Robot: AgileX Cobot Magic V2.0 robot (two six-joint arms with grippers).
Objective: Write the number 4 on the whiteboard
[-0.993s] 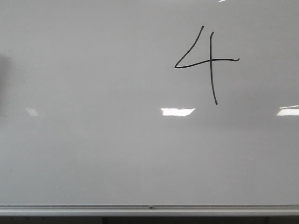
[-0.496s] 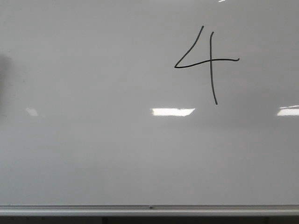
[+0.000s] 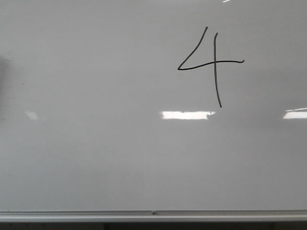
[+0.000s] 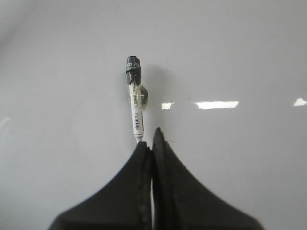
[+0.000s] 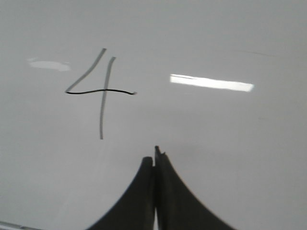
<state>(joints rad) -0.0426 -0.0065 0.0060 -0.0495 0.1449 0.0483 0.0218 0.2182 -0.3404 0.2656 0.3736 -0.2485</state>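
The number 4 point(image 3: 216, 62) is drawn in thin black lines on the upper right of the whiteboard point(image 3: 96, 158). Neither arm appears in the front view. In the right wrist view the number 4 point(image 5: 101, 91) lies ahead and to one side of my right gripper point(image 5: 155, 155), which is shut with nothing visible between its fingers. My left gripper point(image 4: 149, 141) is shut on the end of a thin white marker point(image 4: 136, 105). The marker's black end points away over bare whiteboard point(image 4: 240, 57), with a soft shadow beside it.
A thin silver rail point(image 3: 153, 214) runs along the whiteboard's bottom edge. Bright rectangular light reflections point(image 3: 187, 115) sit on the glossy surface below the number. A dark smudge of shadow point(image 3: 3, 76) shows at the left edge of the front view.
The bright reflection below the number has shifted right and grown wider. The number sits a few pixels further left in the front view. My right gripper has moved sideways and turned.
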